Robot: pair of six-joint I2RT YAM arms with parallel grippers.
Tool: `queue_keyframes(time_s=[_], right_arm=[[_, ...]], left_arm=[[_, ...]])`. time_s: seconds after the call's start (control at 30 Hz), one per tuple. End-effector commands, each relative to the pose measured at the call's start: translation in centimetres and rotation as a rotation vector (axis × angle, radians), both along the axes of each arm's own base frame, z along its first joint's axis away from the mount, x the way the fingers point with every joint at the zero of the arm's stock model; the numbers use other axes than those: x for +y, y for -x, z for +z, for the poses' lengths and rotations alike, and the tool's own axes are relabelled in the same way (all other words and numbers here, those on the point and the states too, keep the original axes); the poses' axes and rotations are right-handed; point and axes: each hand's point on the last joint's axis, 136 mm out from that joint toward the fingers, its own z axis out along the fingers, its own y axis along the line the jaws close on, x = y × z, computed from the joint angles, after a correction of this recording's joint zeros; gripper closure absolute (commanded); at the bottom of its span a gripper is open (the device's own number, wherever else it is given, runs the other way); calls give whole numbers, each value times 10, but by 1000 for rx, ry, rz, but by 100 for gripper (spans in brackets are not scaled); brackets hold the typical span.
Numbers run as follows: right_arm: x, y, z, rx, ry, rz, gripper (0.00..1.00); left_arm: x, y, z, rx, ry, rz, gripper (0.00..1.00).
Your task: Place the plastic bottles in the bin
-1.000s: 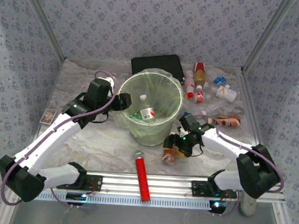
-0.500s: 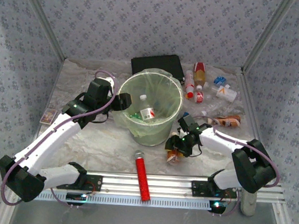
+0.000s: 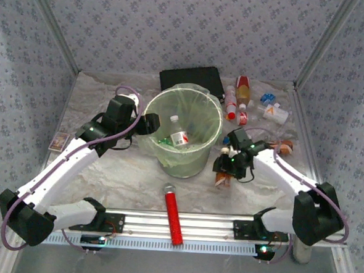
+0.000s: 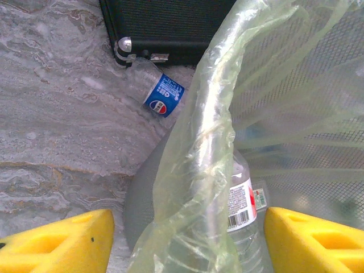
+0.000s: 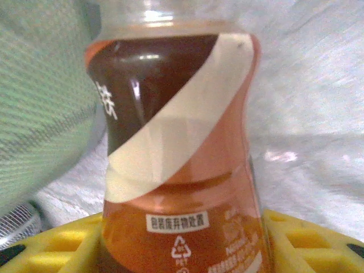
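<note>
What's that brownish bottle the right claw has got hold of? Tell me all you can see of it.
The bottle is clear plastic and looks empty, wrapped in a dark brown and cream label with white lettering and a recycling mark. The right claw grips it between yellow fingers, just beside the bin. Its cap is hidden.

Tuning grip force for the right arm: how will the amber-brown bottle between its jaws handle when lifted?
The amber bottle looks empty, so it is probably light. Its glossy, waisted label may slip if the jaws squeeze lightly. Being round, it would likely roll on the table if dropped.
</note>
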Motion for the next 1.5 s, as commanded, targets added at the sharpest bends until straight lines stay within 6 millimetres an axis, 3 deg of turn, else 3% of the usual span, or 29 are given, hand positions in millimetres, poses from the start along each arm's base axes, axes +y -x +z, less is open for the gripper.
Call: queue_keyframes(time_s=[0.0, 0.17, 0.33, 0.47, 0.63, 0.77, 0.83, 0.93, 1.1, 1.47], right_arm=[[-33, -12, 38, -79, 75, -39, 51], [-63, -48, 121, -299, 128, -84, 54], [-66, -78, 215, -543, 149, -66, 56], [-46, -94, 267, -666, 124, -5, 58], [16, -104, 302, -748, 72, 158, 59], [76, -102, 304, -743, 42, 314, 59], [104, -101, 295, -715, 38, 386, 60], [129, -97, 274, -650, 63, 454, 60], [149, -94, 227, -535, 121, 515, 60], [158, -95, 149, -357, 170, 542, 60]], left_arm=[[0, -1, 6, -18, -8, 0, 30], [0, -1, 7, -19, -6, -3, 30], [-1, -1, 7, -20, -7, -4, 30], [-2, -2, 8, -21, -5, -6, 30], [-3, -3, 9, -24, -1, -7, 30], [-3, -3, 7, -21, 3, -7, 30], [-4, -4, 7, -21, 4, -9, 30], [-5, -4, 7, -19, 4, -11, 30], [-5, -4, 9, -24, 9, -13, 30], [-1, -4, 10, -29, -12, -5, 30]])
